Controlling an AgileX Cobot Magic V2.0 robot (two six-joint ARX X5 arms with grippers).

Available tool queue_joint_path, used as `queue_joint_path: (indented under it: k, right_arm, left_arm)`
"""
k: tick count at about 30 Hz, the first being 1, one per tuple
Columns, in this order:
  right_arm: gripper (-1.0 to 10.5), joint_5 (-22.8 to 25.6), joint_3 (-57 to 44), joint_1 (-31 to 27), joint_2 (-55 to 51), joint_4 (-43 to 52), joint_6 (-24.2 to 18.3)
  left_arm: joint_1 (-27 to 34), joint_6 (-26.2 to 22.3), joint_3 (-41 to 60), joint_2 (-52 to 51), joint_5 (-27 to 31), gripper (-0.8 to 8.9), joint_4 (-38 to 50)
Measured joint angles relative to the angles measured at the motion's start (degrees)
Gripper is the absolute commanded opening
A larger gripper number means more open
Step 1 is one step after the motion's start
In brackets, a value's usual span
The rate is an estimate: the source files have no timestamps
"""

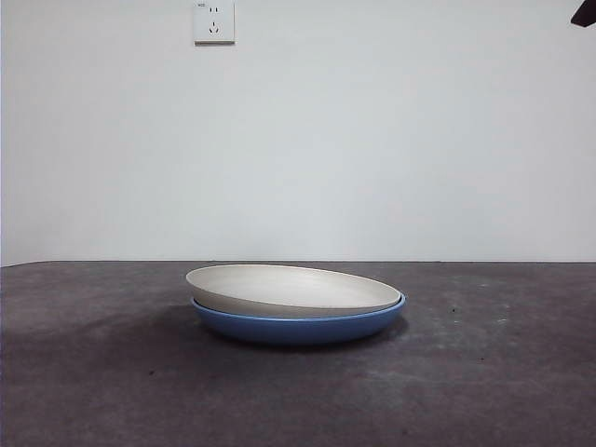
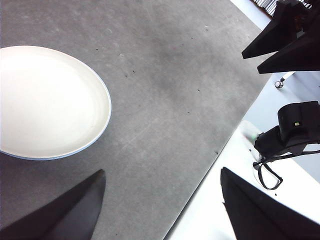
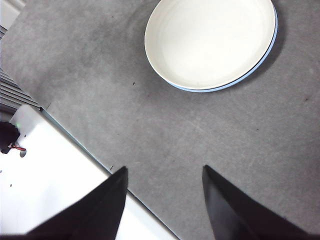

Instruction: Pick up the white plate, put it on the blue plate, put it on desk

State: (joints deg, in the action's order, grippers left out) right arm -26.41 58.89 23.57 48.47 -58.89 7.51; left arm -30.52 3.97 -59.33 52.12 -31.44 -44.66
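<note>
The cream-white plate (image 1: pixel 291 288) rests inside the blue plate (image 1: pixel 300 327) in the middle of the desk (image 1: pixel 484 372), slightly tilted. From above, the white plate (image 2: pixel 47 100) (image 3: pixel 210 42) covers nearly all of the blue plate (image 2: pixel 102 131) (image 3: pixel 260 64), which shows only as a thin rim. My left gripper (image 2: pixel 162 200) hovers open high above the desk, off to one side of the stack. Open as well, my right gripper (image 3: pixel 165 195) hangs high on the other side, holding nothing. A black tip (image 1: pixel 584 13) shows at the front view's top right corner.
The desk's edge (image 2: pixel 220 150) runs near the left gripper, with a white base and black cabling (image 2: pixel 290 132) beyond it. The other arm's black jaws (image 2: pixel 287 35) appear in the left wrist view. A wall socket (image 1: pixel 214 20) sits on the white back wall.
</note>
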Motion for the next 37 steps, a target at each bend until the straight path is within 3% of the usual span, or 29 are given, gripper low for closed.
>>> queue_joint_path:
  k: [8, 11, 13, 14, 37]
  right_arm:
    - [2.4, 0.00, 0.00, 0.00, 0.02, 0.00, -0.24]
    - [1.9, 0.00, 0.00, 0.00, 0.04, 0.00, -0.24]
    - [0.7, 0.00, 0.00, 0.00, 0.04, 0.00, -0.46]
    - [0.1, 0.00, 0.00, 0.00, 0.04, 0.00, -0.72]
    - [0.1, 0.00, 0.00, 0.00, 0.04, 0.46, -2.82]
  left_arm:
    - [0.00, -0.02, 0.00, 0.00, 0.00, 3.57, 0.00]
    - [0.00, -0.02, 0.00, 0.00, 0.00, 1.72, 0.02]
    - [0.00, -0.02, 0.00, 0.00, 0.00, -0.02, 0.02]
    - [0.00, -0.02, 0.00, 0.00, 0.00, 0.14, 0.02]
    - [0.00, -0.02, 0.00, 0.00, 0.00, 0.15, 0.02]
